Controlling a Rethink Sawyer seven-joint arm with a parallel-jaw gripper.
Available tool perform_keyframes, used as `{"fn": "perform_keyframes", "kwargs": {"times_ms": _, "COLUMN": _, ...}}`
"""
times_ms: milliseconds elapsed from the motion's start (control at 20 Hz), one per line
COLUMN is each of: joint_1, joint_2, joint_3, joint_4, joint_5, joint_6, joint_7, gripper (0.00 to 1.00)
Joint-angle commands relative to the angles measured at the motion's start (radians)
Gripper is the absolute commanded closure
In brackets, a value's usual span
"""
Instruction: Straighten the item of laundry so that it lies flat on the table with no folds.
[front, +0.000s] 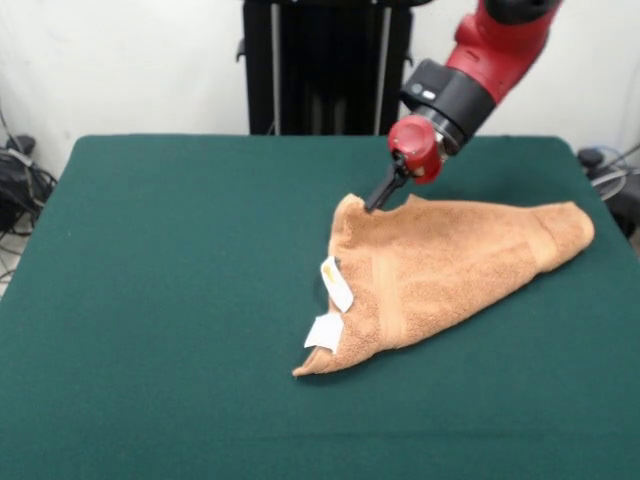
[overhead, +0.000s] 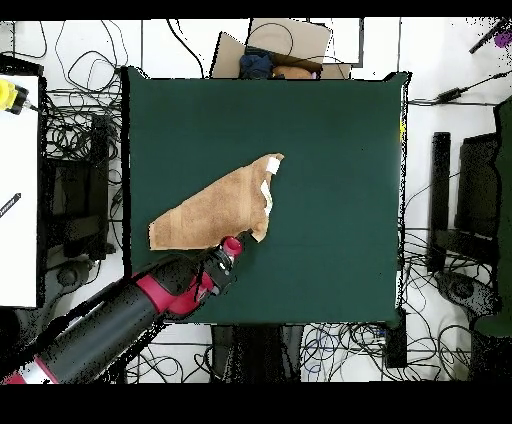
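The item of laundry (front: 440, 265) is an orange-tan terry towel folded over itself into a rough triangle, right of the table's middle. Two white tags (front: 335, 283) stick out at its left edge. From above, the item of laundry (overhead: 220, 205) runs diagonally across the left half of the green table (overhead: 330, 200). My gripper (front: 377, 198) comes down at the towel's far left corner, its black tip right at the cloth edge. Overhead, the gripper (overhead: 243, 237) is at the towel's lower edge. It holds the cloth. Bare green table (front: 160, 300) surrounds the towel.
Tangled cables lie on the floor around the table. A cardboard box (overhead: 275, 45) sits beyond the table's top edge in the overhead view. A white desk (overhead: 18, 190) stands at the left and dark equipment (overhead: 440, 200) at the right.
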Motion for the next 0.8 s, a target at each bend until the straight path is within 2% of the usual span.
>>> {"fn": "perform_keyframes", "kwargs": {"times_ms": 50, "joint_1": -0.017, "joint_2": 0.001, "joint_3": 0.086, "joint_4": -0.176, "joint_5": -0.042, "joint_6": 0.119, "joint_7": -0.001, "gripper": 1.00}}
{"fn": "perform_keyframes", "kwargs": {"times_ms": 800, "joint_1": -0.057, "joint_2": -0.085, "joint_3": 0.166, "joint_4": -0.232, "joint_5": -0.140, "joint_6": 0.297, "joint_7": -0.041, "gripper": 1.00}}
